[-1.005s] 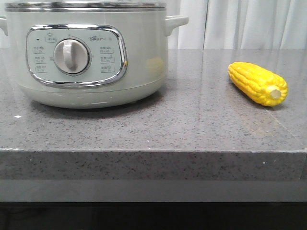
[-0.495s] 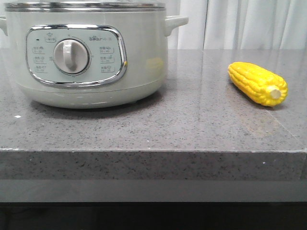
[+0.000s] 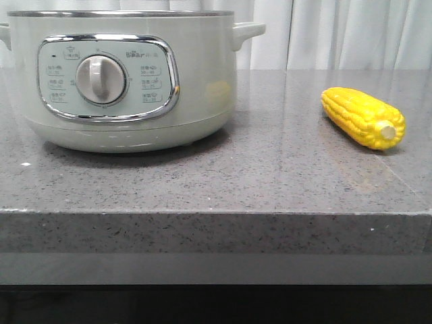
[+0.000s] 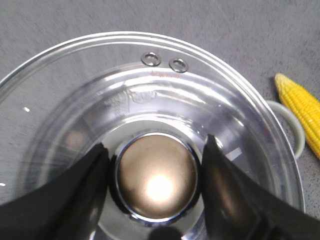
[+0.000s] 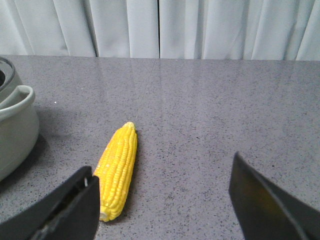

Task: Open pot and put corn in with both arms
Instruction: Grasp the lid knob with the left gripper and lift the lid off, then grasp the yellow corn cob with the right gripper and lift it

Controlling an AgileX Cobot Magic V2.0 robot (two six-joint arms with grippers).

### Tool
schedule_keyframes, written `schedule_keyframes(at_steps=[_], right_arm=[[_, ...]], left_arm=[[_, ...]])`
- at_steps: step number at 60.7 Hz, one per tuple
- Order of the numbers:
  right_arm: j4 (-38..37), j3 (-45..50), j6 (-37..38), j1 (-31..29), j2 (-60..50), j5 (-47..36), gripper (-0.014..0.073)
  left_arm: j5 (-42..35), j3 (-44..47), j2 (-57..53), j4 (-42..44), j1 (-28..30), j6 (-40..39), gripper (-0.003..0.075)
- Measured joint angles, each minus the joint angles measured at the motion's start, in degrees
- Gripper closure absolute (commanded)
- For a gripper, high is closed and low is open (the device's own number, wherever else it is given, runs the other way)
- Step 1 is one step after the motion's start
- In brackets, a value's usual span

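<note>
Now: left gripper [image 4: 156,186] clamps lid [image 4: 150,100] knob | right gripper [image 5: 165,200] agape | corn [image 3: 364,118] outside pot [image 3: 121,81]

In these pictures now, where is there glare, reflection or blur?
Left wrist view: a bright glare spot sits on the metal lid knob, and the glass lid shows pale streaks of reflection. Front view: the corn casts a faint yellow reflection on the pot. Right wrist view: the dark end effector fingers look soft, out of focus.
</note>
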Motion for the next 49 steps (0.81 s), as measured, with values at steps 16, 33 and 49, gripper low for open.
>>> schedule_keyframes(at_steps=[16, 33, 49], right_arm=[[0.0, 0.0, 0.0, 0.0, 2.48, 0.0, 0.0037], [0.0, -3.96, 0.0, 0.0, 15.21, 2.48, 0.0037], [2.14, -13.09, 0.0, 0.0, 32.52, 4.38, 0.0037]], left_arm=[[-1.82, 11.56, -15.98, -0.23, 0.0, 1.31, 0.0457], [-4.2, 34.48, -35.85, -0.33, 0.0, 1.44, 0.0457], [-4.95, 50.91, -58.95, -0.33, 0.0, 1.44, 0.0457]])
